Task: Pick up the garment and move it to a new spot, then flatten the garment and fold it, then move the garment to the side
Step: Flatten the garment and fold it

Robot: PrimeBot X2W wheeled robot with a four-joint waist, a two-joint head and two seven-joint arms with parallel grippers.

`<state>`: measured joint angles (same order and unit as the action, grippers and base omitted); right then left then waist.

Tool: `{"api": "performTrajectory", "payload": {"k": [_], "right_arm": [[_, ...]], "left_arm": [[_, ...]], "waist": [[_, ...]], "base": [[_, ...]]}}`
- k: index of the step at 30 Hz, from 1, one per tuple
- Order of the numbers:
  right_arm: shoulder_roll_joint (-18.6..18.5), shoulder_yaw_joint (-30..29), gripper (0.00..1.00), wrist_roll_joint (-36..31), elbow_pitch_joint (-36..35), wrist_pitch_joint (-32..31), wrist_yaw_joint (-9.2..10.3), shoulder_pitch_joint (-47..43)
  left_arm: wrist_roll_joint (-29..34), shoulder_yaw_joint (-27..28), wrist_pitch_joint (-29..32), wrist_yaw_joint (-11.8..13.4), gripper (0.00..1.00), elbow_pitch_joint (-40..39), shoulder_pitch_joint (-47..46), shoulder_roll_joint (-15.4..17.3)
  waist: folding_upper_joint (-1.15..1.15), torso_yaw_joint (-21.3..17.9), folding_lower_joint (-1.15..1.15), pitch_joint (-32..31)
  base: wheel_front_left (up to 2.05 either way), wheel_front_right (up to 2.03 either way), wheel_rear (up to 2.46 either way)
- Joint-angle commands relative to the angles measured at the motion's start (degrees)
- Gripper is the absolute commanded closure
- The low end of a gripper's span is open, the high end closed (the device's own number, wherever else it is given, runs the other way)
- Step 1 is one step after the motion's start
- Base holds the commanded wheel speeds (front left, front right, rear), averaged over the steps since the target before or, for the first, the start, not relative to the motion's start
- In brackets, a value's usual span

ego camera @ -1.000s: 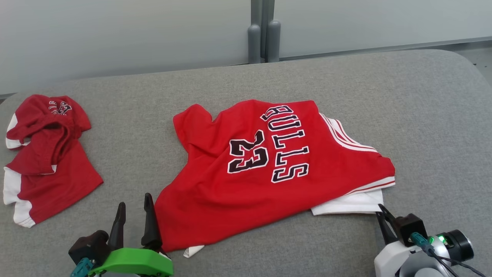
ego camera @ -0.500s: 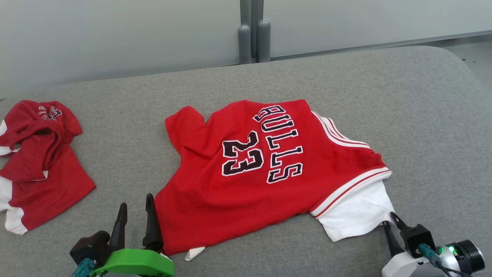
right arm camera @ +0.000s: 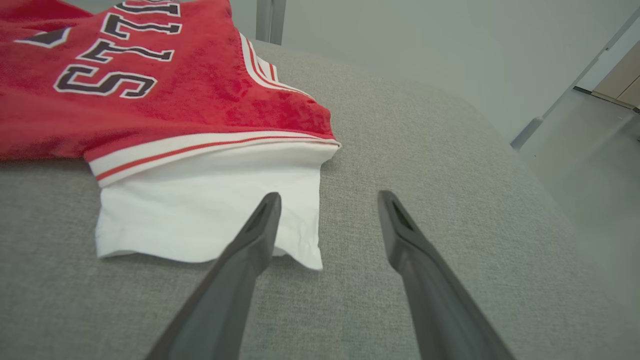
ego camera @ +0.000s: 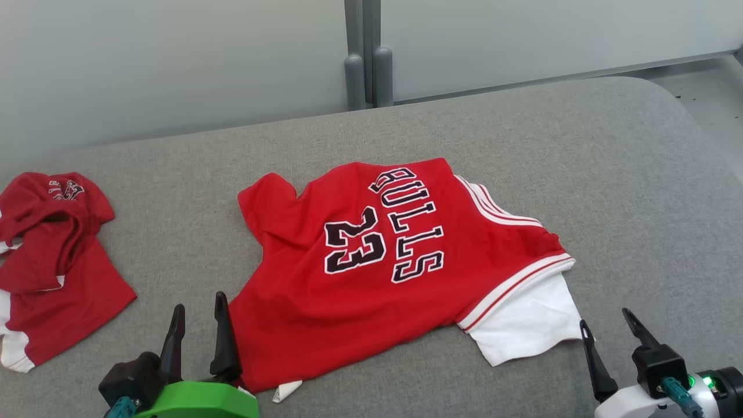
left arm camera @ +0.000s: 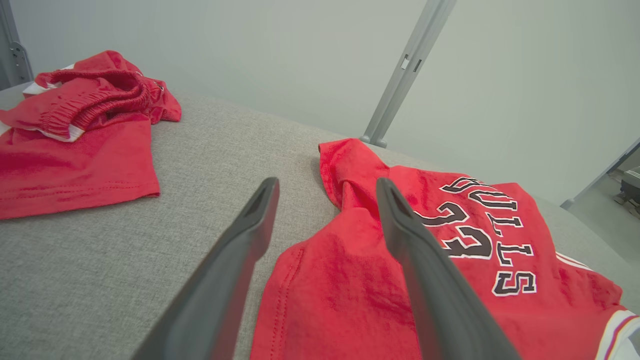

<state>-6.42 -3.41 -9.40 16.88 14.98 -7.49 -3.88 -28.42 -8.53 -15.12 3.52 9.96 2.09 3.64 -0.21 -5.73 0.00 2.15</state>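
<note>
Item: red jersey (ego camera: 371, 273), lettered "BULLS" and "23" in black with white outline, lying spread near the middle of the grey surface (ego camera: 580, 174), lettering upward and running sideways in the head view. Condition: mostly flat, with some creases; one red corner turned up at the far left; a white sleeve (ego camera: 522, 334) with red-and-white striped trim sticks out at the near right; a small white tag (ego camera: 287, 392) shows under the near hem. Left tool (ego camera: 199, 302): fingers spread, holding nothing, set at the jersey's near-left corner. In the left wrist view one finger lies over red cloth and the other over bare surface; whether either touches cannot be told. Right tool (ego camera: 603, 317): fingers spread, empty, just beside the white sleeve's near corner. In the right wrist view one finger overlaps the white edge and the other stands over bare surface. Also present: a second red garment (ego camera: 52, 261), crumpled, at the far left of the surface, well apart from the jersey; a grey post (ego camera: 363, 58) behind the surface against a pale wall.
</note>
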Motion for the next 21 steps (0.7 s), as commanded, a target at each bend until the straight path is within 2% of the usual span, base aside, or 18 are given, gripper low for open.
{"api": "performTrajectory", "payload": {"k": [1, 9, 21], "right_arm": [[-0.3, -0.3, 0.0, 0.6, -1.2, -0.2, 0.0, -0.4], [0.1, 0.3, 0.0, 2.1, -6.0, -2.4, 0.0, 2.4], [2.2, 4.3, 0.0, 4.3, -4.3, -2.3, 0.0, 6.7]], "left_arm": [[0.5, 0.1, 0.0, 0.1, 0.0, -0.3, 1.0, 0.5], [1.7, -1.1, 0.0, 0.3, 0.0, -1.6, 1.5, 0.7], [3.4, -1.7, 0.6, 1.6, 0.0, -2.6, 3.8, 2.8]], "waist": [[0.21, -0.2, 0.0, -0.7], [0.21, 0.8, 0.0, -2.9], [0.21, 3.5, 0.0, -5.0]], "base": [[0.0, 0.0, 0.0], [0.0, 0.0, 0.0], [0.0, 0.0, 0.0]]}}
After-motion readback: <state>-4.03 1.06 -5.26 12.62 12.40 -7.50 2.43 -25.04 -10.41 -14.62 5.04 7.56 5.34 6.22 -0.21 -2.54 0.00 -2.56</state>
